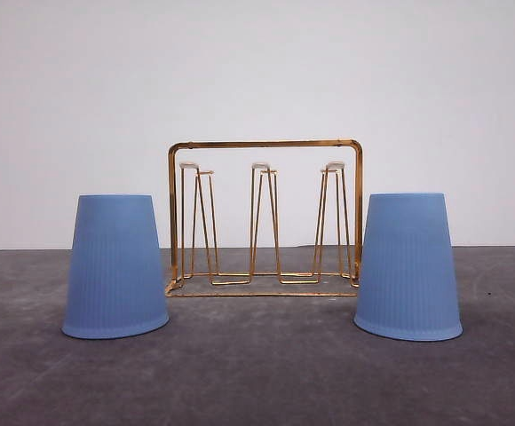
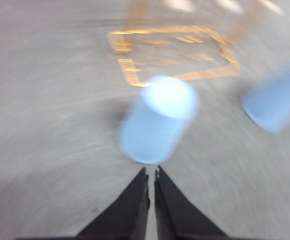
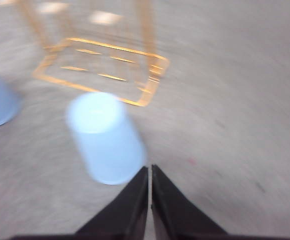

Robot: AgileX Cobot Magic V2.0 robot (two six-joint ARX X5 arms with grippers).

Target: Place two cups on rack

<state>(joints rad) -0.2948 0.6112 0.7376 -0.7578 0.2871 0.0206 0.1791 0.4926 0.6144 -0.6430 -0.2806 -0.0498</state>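
The left claw (image 2: 151, 172) has its fingers pressed together, empty, above the grey bench (image 1: 266, 373). Just ahead of its tips the left cup (image 2: 157, 120) stands upside down, and the rack (image 2: 172, 52) sits farther ahead. The right claw (image 3: 150, 170) is likewise closed and empty, the right cup (image 3: 105, 140) standing inverted just ahead of it and slightly aside. Both wrist views are blurred.
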